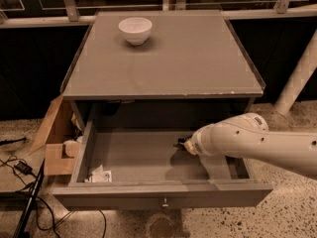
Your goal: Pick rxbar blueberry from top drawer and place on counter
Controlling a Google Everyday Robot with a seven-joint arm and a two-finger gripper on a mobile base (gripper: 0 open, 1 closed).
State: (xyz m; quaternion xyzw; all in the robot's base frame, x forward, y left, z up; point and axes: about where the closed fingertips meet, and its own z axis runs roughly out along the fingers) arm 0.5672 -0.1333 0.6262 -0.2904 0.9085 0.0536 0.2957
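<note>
The top drawer (pixel 124 195) is pulled open below the counter (pixel 168 58). My gripper (pixel 186 144) is at the end of the white arm, which reaches in from the right. It sits low inside the drawer, at its right middle. Only a small dark end of the rxbar blueberry (pixel 180 143) shows at the gripper's left tip. The rest of the bar is hidden behind the gripper. I cannot tell whether the bar is held.
A white bowl (pixel 135 30) stands on the counter's back left. A white crumpled paper scrap (pixel 100 175) lies in the drawer's front left corner. A cardboard box (pixel 54 138) and cables (pixel 20 167) are on the floor to the left. A white post (pixel 297 78) stands on the right.
</note>
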